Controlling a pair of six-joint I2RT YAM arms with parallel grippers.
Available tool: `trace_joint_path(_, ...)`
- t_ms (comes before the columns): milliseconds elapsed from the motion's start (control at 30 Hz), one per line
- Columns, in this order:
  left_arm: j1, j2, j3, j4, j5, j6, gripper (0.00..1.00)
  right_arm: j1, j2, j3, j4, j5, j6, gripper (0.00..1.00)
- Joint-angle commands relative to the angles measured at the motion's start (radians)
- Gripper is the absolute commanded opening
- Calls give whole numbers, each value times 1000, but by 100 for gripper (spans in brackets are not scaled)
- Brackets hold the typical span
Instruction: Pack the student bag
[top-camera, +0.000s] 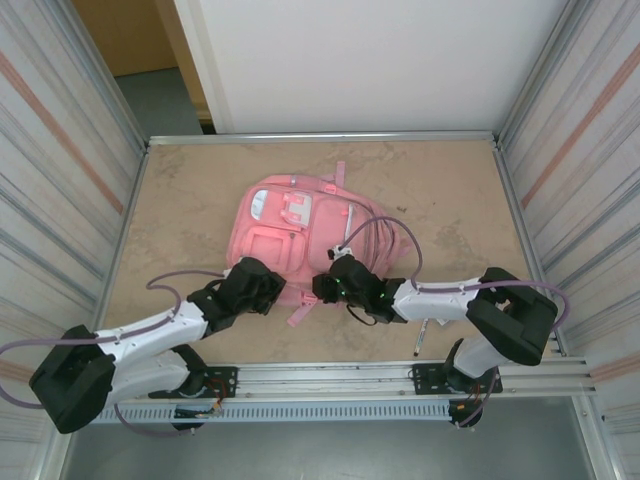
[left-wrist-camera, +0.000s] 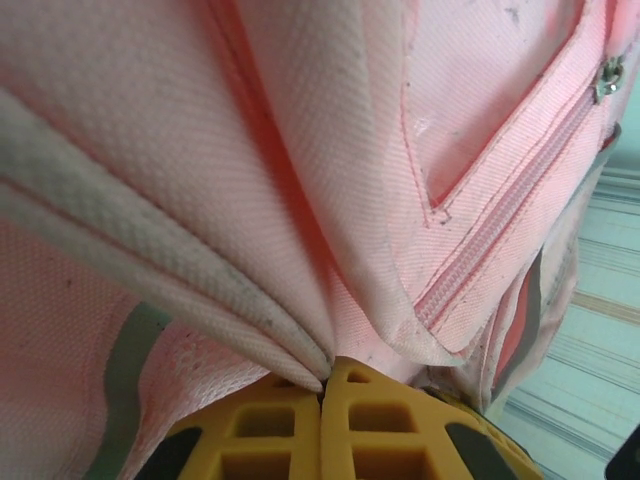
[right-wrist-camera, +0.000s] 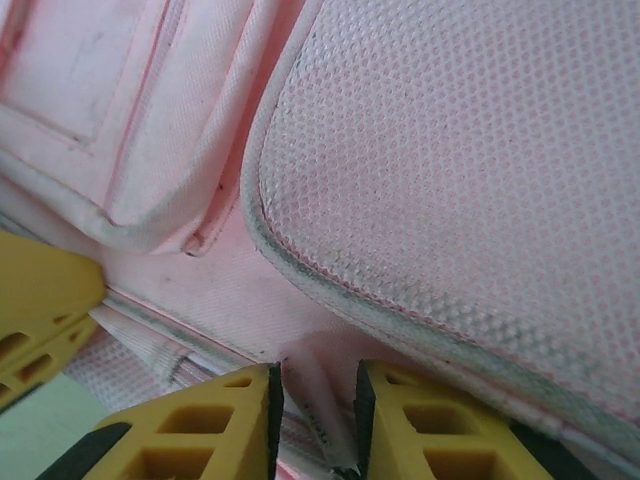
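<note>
The student bag (top-camera: 290, 235), a large pink backpack, lies flat mid-table with its front pockets up. My left gripper (top-camera: 275, 290) is at its near left edge. In the left wrist view the yellow jaws of the left gripper (left-wrist-camera: 323, 385) are pressed together, pinching a fold of pink bag fabric (left-wrist-camera: 250, 330). My right gripper (top-camera: 322, 288) is at the bag's near edge, close to the left one. In the right wrist view the right gripper (right-wrist-camera: 315, 395) stands a little open, with a pale narrow strip (right-wrist-camera: 325, 410) of the bag loose between its fingers, under a mesh panel (right-wrist-camera: 470, 170).
A thin dark pen-like object (top-camera: 420, 340) lies on the table by the right arm. A pink strap end (top-camera: 305, 312) trails toward the near rail. Striped walls close in the table on the left and right, with a white panel at the back. A yellow finger (right-wrist-camera: 40, 300) of the left gripper shows in the right wrist view.
</note>
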Motion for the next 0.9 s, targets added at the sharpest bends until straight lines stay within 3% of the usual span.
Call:
trace_joint_path(0,-19,-39,-14,-33,15,-3,0,-47,-16,52,-136,-26,-154,30)
trace_joint_path(133,-19,-80,-20,-67,-4,-12,0,-107,-14,145,-310,-175,-275,33)
trace_joint_path(267,-19,-127,-20,-113,-27,-6,0,-143,21,197,-376,-261,-364,29)
trace_joint_path(500,-19,-182,-75,-114,-50,-43,0,-176,63,252,-391,-376,-351,25)
trace_joint_path(667,-19,-164,-76,-99,-34,-46,0,-189,87,261,-310,-545,-269,28)
trace_joint_path(733,-19,-147,-79,-67,-19,-49,0,-189,99,273,-301,-567,-248,38)
trace_joint_path(867,-19,-112,-59,-42,-4,-33,0,-190,124,293,-307,-545,-260,35)
